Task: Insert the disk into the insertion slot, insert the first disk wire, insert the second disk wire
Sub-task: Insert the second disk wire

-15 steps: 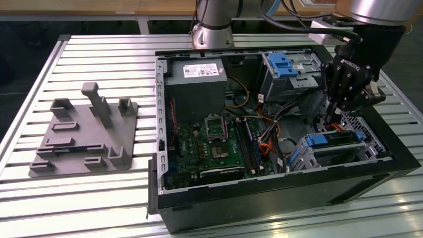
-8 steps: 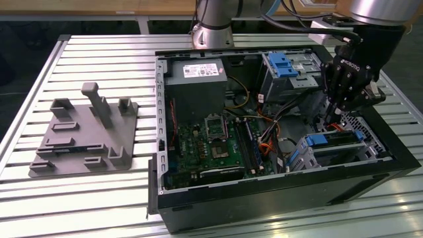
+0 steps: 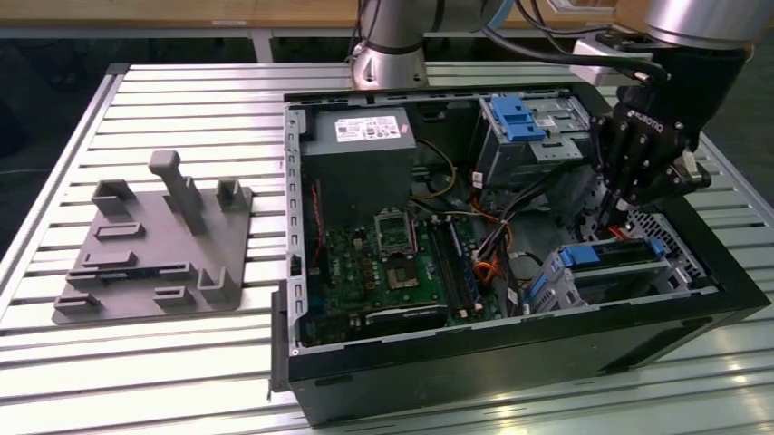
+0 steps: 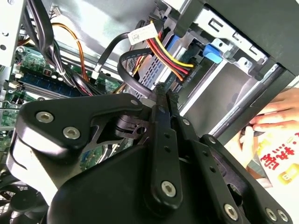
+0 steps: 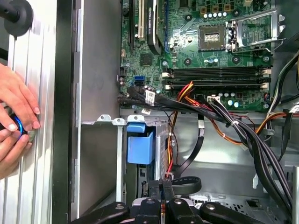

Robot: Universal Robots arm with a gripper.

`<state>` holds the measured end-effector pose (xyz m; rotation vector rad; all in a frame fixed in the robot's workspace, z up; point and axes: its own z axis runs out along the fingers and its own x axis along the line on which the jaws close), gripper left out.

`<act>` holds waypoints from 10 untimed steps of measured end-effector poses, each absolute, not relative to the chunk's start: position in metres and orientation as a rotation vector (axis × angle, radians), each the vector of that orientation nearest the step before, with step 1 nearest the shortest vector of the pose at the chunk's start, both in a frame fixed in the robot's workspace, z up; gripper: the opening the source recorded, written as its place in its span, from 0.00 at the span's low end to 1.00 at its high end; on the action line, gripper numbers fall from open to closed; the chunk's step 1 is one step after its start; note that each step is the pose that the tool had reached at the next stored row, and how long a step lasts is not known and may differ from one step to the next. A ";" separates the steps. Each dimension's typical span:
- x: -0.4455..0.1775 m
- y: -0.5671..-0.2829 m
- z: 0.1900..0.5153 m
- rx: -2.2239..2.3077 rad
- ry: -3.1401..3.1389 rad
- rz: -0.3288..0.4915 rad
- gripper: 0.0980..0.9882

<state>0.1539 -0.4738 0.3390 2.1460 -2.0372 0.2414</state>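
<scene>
Your pincer (image 3: 619, 210) hangs inside the computer case (image 3: 508, 362), fingers pressed together on a thin black wire end just above the disk (image 3: 617, 256), which already sits in the slot (image 3: 677, 272) directly below it.

Slatted table (image 3: 181, 362) — case (image 3: 484, 381), fixture (image 3: 158, 254)
</scene>
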 end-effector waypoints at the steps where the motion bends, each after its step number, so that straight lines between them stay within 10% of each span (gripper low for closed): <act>1: 0.155 -0.474 0.339 2.148 -2.036 0.241 0.05; 10: 0.160 -0.480 0.339 2.157 -2.028 0.241 0.05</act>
